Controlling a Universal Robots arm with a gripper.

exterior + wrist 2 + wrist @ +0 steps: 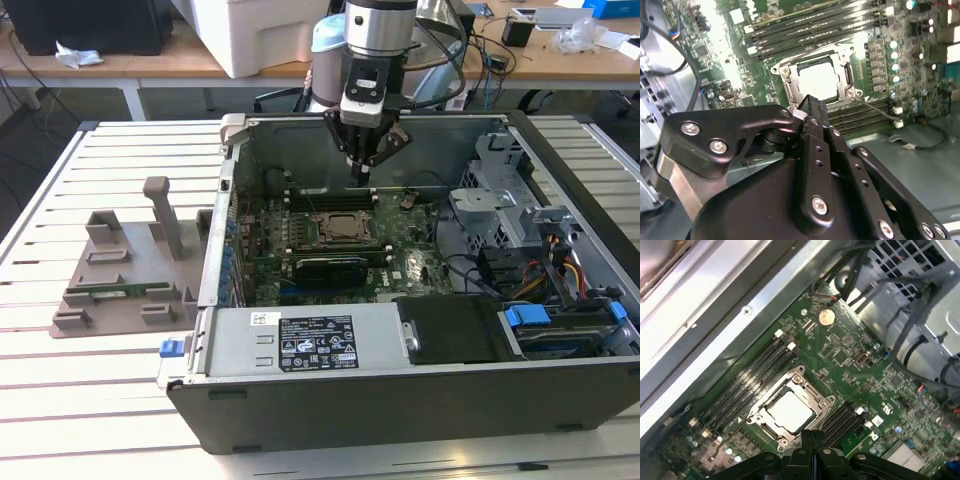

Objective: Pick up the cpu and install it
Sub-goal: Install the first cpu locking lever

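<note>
The cpu (790, 410) lies flat inside the motherboard socket, its silver top facing up within the metal frame. It also shows in the second wrist view as the cpu (819, 80) and in the exterior view as the cpu (345, 228). My gripper (362, 180) hangs inside the open computer case, a little above the board and just behind the socket toward the case's back wall. Its black fingers (807, 440) are pressed together with nothing seen between them. In the second wrist view the gripper (807, 106) points toward the socket's edge.
Memory slots (752, 375) run on both sides of the socket. The case wall (225, 230), the power supply (310, 340) and a drive cage with cables (520, 230) surround the board. A grey fixture (130, 270) holding a green memory stick (120, 292) stands on the slatted table.
</note>
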